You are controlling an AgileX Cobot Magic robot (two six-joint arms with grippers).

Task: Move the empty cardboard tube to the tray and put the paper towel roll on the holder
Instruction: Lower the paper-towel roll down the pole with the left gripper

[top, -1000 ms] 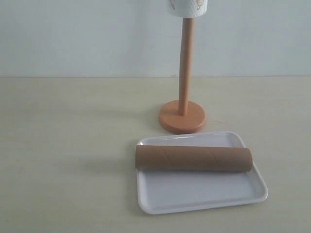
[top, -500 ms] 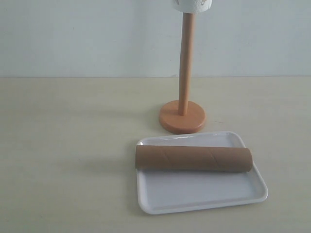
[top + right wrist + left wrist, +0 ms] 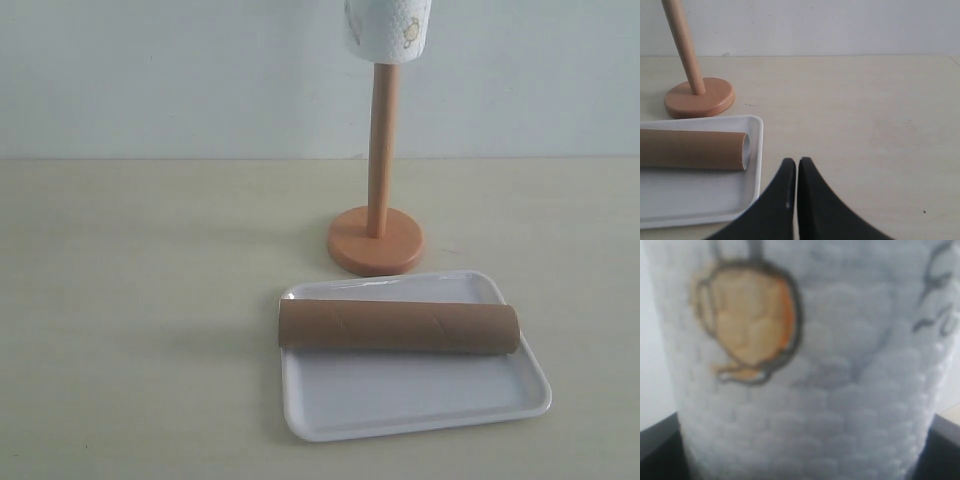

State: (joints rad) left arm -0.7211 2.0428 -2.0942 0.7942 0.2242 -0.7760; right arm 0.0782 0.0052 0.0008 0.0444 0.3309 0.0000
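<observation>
The paper towel roll (image 3: 388,28) hangs at the top of the exterior view, its lower end slipped over the tip of the holder's pole (image 3: 380,150). The holder's disc base (image 3: 375,241) stands behind the tray. In the left wrist view the roll (image 3: 805,365) fills the picture, with a yellow cartoon print on it. Dark fingers (image 3: 655,450) of my left gripper flank it on both sides, shut on it. The brown cardboard tube (image 3: 398,327) lies on its side across the white tray (image 3: 420,400). My right gripper (image 3: 797,162) is shut and empty, held back from the tray and the tube, above the table.
The pale tabletop (image 3: 140,260) spreads left of the tray and holder, with a plain white wall (image 3: 150,80) behind it. Neither arm shows in the exterior view.
The towel roll rose slightly, then came down; its lower end now sits lower on the pole than a second ago. The tube, tray and holder have not moved.
</observation>
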